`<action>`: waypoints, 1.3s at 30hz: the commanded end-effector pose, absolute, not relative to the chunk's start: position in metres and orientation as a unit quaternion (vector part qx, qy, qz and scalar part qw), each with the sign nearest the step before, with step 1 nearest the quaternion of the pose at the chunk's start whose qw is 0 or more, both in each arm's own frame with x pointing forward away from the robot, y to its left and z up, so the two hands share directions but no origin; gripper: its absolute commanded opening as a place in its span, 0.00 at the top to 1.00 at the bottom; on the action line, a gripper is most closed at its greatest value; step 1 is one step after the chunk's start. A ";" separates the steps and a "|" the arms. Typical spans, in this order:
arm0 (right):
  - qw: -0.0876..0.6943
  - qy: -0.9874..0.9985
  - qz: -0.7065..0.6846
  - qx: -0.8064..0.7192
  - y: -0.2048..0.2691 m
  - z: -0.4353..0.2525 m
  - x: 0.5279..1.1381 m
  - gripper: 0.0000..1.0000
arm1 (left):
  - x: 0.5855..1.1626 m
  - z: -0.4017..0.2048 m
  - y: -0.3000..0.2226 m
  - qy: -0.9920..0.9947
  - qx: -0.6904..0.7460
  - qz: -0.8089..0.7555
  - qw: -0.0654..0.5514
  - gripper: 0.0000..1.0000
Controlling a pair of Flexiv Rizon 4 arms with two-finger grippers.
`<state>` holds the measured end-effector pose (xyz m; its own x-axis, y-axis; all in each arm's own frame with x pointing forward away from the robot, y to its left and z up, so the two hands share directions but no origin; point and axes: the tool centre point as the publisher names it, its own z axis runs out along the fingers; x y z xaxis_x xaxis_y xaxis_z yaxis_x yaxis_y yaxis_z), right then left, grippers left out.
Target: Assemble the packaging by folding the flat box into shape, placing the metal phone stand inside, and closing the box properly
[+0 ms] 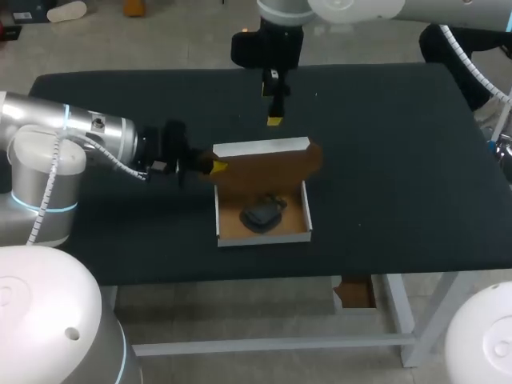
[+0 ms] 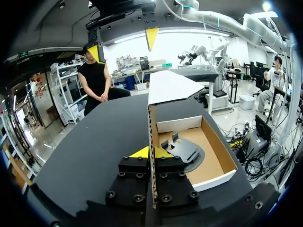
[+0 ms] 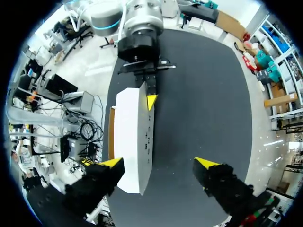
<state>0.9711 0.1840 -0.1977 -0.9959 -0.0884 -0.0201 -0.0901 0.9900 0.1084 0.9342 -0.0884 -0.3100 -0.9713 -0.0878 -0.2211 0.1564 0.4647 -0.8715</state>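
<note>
On the dark table (image 1: 384, 160), seen from the head camera, your box (image 1: 264, 236) sat near the middle with its lid (image 1: 268, 164) raised and the phone stand (image 1: 262, 213) lying inside it. Your left gripper (image 1: 218, 167) was at the lid's left edge, and your right gripper (image 1: 274, 120) hung past the box's far side, apart from it. From the left wrist, the yellow-tipped fingers (image 2: 142, 152) were pinched onto the lid's cardboard edge from both sides, with the phone stand in the box just beside them. From the right wrist, your right gripper stood wide apart and gripped nothing, with the white lid under it, nearer one finger.
</note>
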 end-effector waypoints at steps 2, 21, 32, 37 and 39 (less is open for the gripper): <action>0.007 0.997 0.056 -0.046 0.183 -0.197 0.971 0.00 | 0.921 -0.309 -0.092 0.851 0.030 -0.504 0.147 1.00; -0.070 0.989 0.053 0.119 0.174 -0.197 0.966 0.00 | 0.913 -0.324 -0.087 0.835 0.063 -0.492 0.239 1.00; -0.044 0.962 0.009 0.268 0.158 -0.204 0.952 0.00 | 0.910 -0.328 -0.088 0.837 0.081 -0.476 0.259 1.00; -0.044 0.962 0.009 0.268 0.158 -0.204 0.952 0.00 | 0.910 -0.328 -0.088 0.837 0.081 -0.476 0.259 1.00; -0.044 0.962 0.009 0.268 0.158 -0.204 0.952 0.00 | 0.910 -0.328 -0.088 0.837 0.081 -0.476 0.259 1.00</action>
